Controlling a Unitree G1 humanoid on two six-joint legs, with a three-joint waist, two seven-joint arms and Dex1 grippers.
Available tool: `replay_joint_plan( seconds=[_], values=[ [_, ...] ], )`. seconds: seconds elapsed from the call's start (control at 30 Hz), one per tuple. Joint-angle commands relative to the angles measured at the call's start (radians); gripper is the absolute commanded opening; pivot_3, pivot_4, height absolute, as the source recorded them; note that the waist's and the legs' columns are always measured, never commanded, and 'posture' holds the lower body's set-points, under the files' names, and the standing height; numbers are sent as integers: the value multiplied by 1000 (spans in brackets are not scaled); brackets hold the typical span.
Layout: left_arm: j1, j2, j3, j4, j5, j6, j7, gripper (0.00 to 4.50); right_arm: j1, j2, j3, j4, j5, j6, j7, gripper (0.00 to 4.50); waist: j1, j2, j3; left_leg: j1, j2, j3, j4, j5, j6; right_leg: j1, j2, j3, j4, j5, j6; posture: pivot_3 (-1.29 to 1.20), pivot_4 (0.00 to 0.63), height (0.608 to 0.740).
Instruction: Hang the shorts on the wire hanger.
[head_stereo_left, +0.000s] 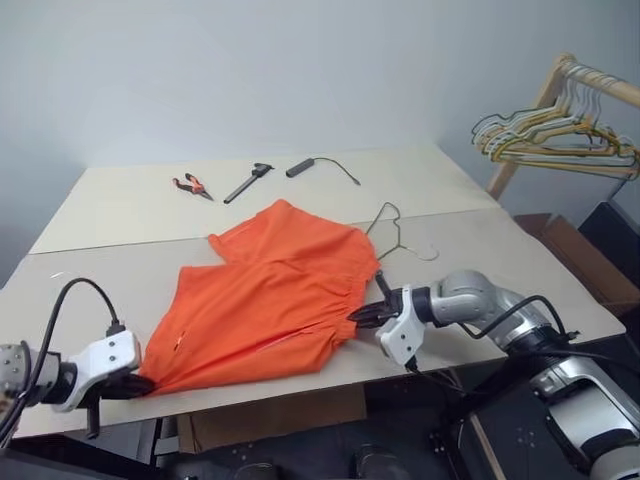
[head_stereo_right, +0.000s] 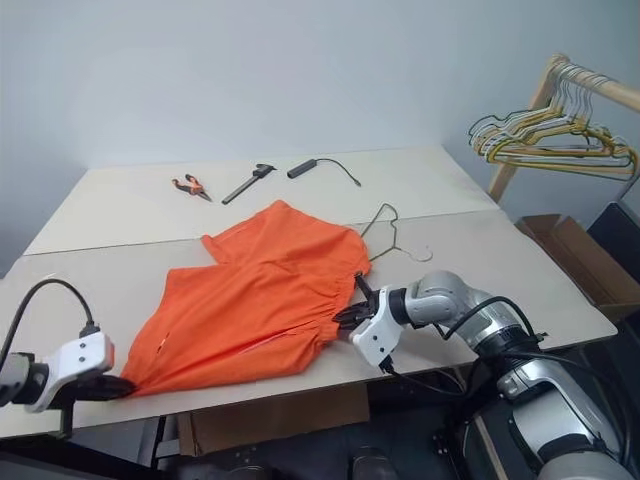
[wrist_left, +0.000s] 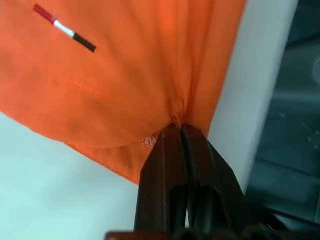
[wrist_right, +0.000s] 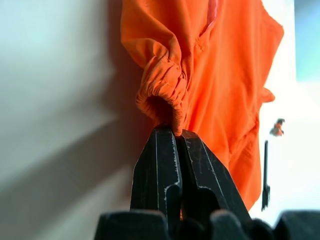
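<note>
The orange shorts (head_stereo_left: 270, 295) lie spread across the near half of the table. At the near left corner of the fabric my left gripper (head_stereo_left: 137, 385) is shut on the leg hem, the pinch plain in the left wrist view (wrist_left: 178, 126). My right gripper (head_stereo_left: 362, 316) is shut on the gathered waistband at the shorts' right end (wrist_right: 174, 131). The wire hanger (head_stereo_left: 392, 232), thin and dark with a silvery hook, lies flat on the table just beyond the waistband, part of it under the fabric.
Orange-handled pliers (head_stereo_left: 192, 185), a black tool (head_stereo_left: 247, 183) and a black cable with a cylindrical end (head_stereo_left: 318, 165) lie at the table's far side. A wooden rack with a bunch of yellow and pale hangers (head_stereo_left: 555, 135) stands at the right. A cardboard box (head_stereo_left: 575, 250) sits beside the table.
</note>
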Motion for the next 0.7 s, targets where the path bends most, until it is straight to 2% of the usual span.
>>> replay_joint_plan(
  seconds=[0.03,0.27,0.37,0.5,0.6,0.7],
  values=[
    [95,27,116,-118,-1,85,-4,74,7,-47,-6,-33,63,-34,47,0,7,0,0,0,0,0,0,0,0,0,0,0,0,0,0,86,0,740],
    [282,-7,257,-347,-28,222,-42,74,5,-74,21,6,74,-137,83,0,22,-2,1,1,0,2,0,0,0,0,0,1,-1,-4,-6,75,0,740],
    [299,-19,277,-377,-38,233,-45,74,-14,-68,33,55,69,-183,82,0,20,-3,1,1,0,2,0,0,0,0,0,1,-1,-5,-7,75,0,740],
    [249,-24,250,-346,-33,221,-6,74,-51,-55,42,130,37,-225,78,0,19,-3,1,2,0,3,0,0,0,1,0,2,-1,-5,-7,79,0,740],
    [196,-39,238,-320,-47,179,9,0,-63,-64,53,139,55,-196,116,764,19,-3,1,2,0,3,0,0,0,1,0,2,-1,-5,-7,75,0,740],
    [167,-48,248,-313,-79,161,-11,0,-64,-73,50,136,74,-190,131,1730,18,-4,2,1,0,3,0,0,0,0,0,2,-1,-5,-7,65,0,740]
  ],
)
